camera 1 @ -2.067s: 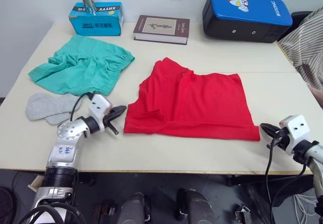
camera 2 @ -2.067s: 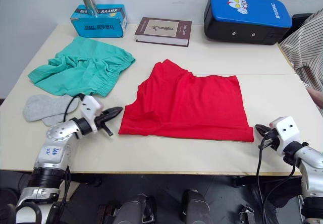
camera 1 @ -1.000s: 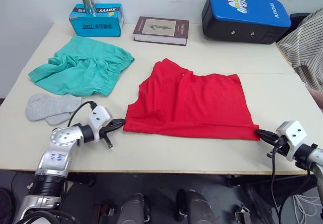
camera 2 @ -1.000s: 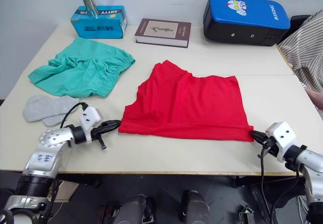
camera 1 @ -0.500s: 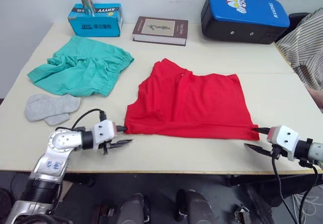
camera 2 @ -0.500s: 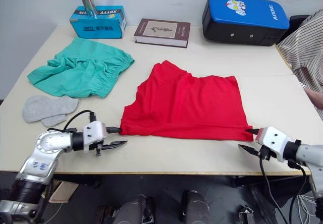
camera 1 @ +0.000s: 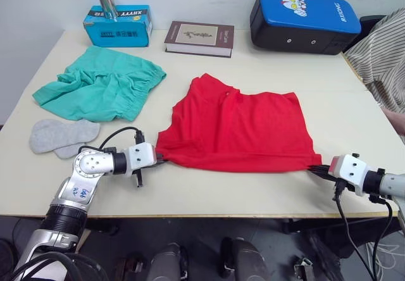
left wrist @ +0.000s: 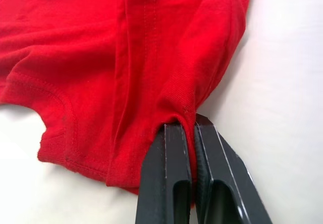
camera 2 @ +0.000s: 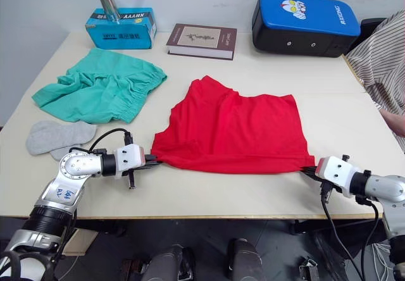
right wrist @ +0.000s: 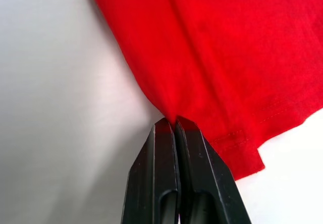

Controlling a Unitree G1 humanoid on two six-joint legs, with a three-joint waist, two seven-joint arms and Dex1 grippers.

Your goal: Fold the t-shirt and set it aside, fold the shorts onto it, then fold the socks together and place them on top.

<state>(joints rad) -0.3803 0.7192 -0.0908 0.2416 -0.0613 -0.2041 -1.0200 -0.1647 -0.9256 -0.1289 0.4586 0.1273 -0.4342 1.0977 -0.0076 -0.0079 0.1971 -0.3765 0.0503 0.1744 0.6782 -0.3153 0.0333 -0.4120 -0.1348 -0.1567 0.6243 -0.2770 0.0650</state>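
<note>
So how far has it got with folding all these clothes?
Barely started. The t-shirt lies partly folded on the table, and the left gripper and right gripper are each shut on a near corner of it. The shorts lie crumpled and the socks lie untouched; both are left to fold and stack.

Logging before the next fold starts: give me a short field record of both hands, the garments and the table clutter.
left hand: shut on the t-shirt's near left corner
right hand: shut on the t-shirt's near right corner
t-shirt: lying on the table, partly folded
shorts: crumpled, far left
socks: near left, beside the shorts
far edge: blue box, book, blue case
</note>
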